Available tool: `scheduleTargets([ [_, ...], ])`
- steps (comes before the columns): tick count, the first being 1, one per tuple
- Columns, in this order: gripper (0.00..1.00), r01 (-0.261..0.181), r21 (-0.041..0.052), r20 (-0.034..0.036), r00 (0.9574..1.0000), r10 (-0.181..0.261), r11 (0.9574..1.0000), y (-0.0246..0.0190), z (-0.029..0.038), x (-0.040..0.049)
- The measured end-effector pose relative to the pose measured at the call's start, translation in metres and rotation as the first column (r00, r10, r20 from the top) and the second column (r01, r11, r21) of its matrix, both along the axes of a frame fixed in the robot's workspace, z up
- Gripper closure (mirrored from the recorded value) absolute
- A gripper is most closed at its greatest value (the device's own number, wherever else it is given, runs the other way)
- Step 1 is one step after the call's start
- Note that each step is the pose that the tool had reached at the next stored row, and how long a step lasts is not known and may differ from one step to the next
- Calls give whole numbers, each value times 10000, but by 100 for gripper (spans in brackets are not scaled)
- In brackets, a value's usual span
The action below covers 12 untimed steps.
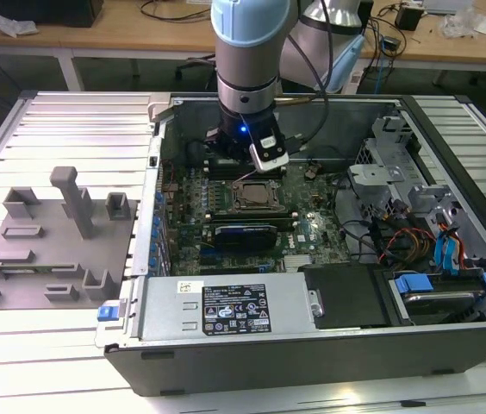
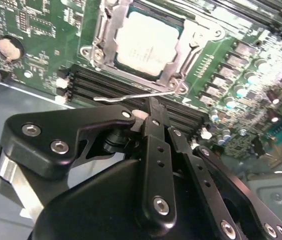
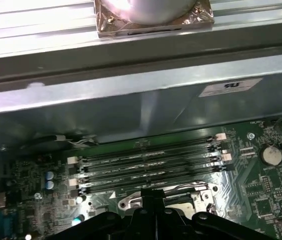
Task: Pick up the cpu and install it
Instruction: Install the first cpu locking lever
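Cpu (image 2: 143,42) sits flat in the socket (image 2: 153,47) on the motherboard (image 2: 41,35), frame down around it. Tool (image 2: 153,112) hangs just off the socket's edge over the memory slots (image 2: 101,85), fingers pinched together, gripping nothing. Cpu lies just ahead of the fingertips.

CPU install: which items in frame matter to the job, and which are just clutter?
Job:
- cpu, seated in the socket frame
- gripper, above the memory slots beside the socket

Lying about:
- grey holder plate, at the exterior view's left
- black expansion card
- power supply
- drive bay with blue tabs
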<state>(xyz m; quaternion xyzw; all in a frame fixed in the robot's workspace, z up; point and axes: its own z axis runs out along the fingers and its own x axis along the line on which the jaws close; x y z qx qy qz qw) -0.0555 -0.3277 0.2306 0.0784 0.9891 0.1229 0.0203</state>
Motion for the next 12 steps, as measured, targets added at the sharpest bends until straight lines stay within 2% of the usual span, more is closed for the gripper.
scheduleTargets([
  [6, 89, 0, -1, -1, 10000, 0, 10000, 1, -30, 75],
  [12, 89, 0, -2, -1, 10000, 0, 10000, 10, -43, 107],
])
